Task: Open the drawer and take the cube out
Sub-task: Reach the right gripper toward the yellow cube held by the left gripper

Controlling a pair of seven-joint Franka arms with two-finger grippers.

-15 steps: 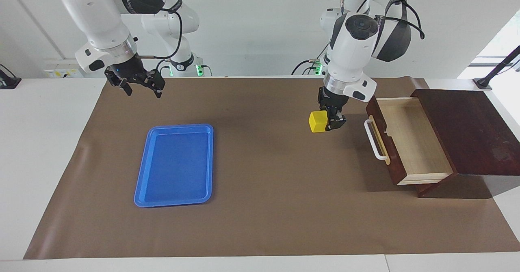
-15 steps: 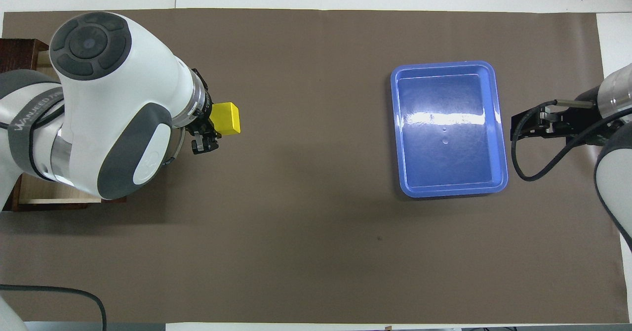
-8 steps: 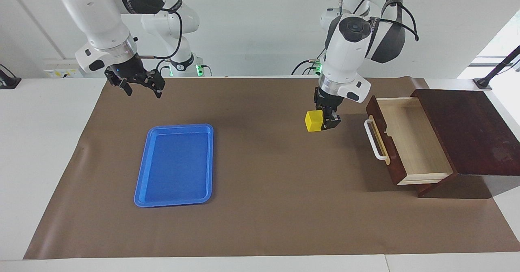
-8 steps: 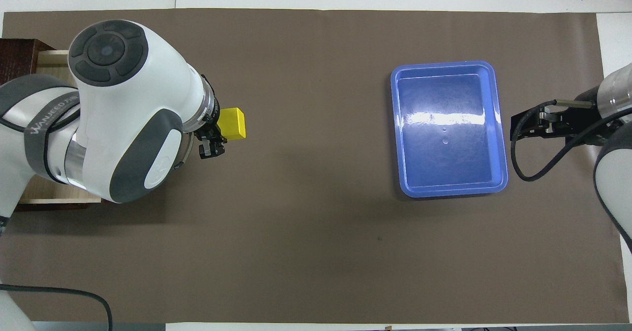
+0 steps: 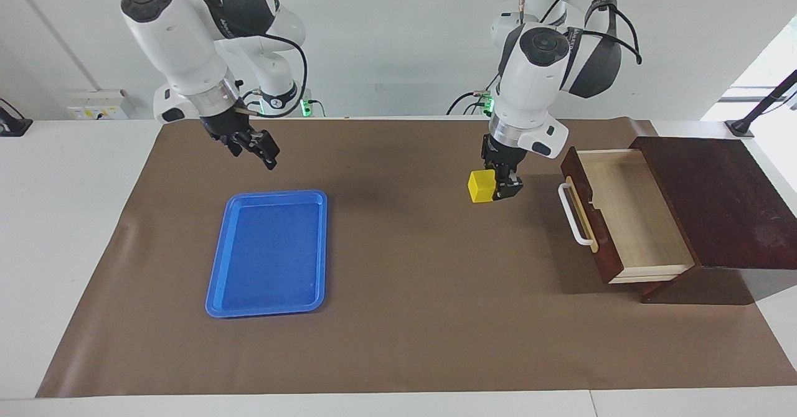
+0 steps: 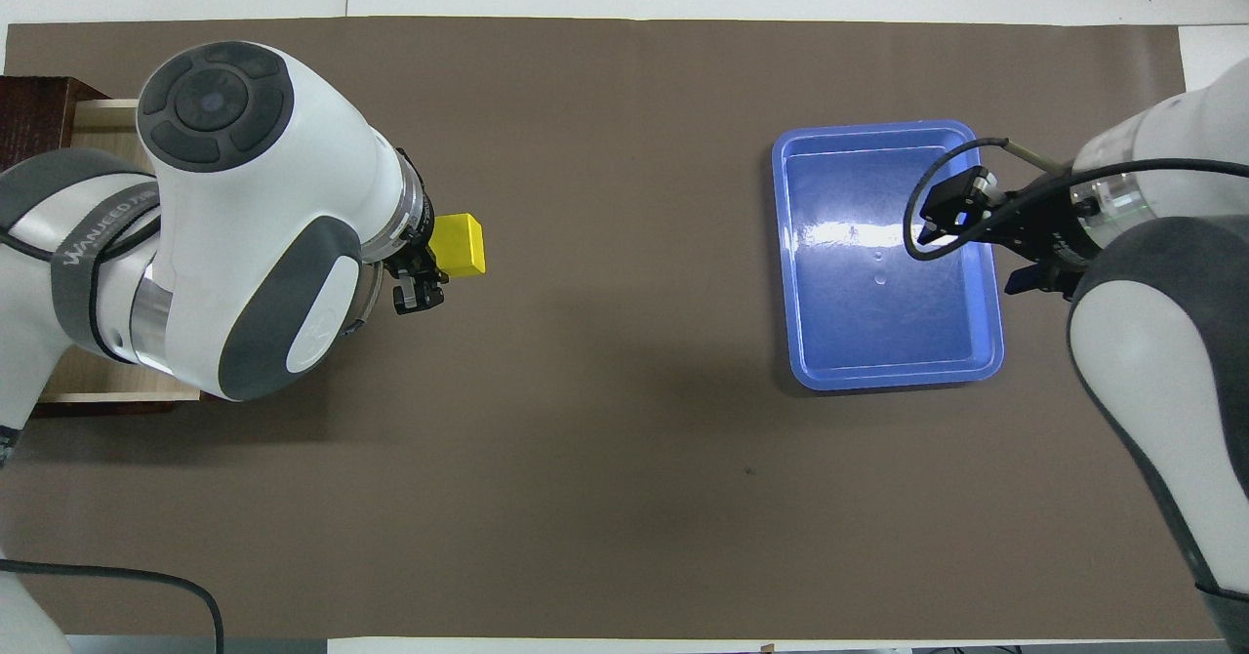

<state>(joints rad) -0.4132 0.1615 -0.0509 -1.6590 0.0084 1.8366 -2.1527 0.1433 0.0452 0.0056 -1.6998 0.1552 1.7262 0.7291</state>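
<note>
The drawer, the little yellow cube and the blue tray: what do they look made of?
The drawer: wood, by the look; dark reddish-brown glossy front, pale unfinished-looking inside with visible grain, and a white bar handle, perhaps plastic or painted metal.
The cube: plain matte yellow, possibly plastic, foam or painted wood; I can't tell which.
The blue tray: likely moulded plastic, with rounded corners and a shiny glare.

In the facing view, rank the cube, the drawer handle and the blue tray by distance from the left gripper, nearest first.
1. cube, held in the left gripper.
2. drawer handle, on the open drawer, toward the left arm's end.
3. blue tray, toward the right arm's end.
</note>
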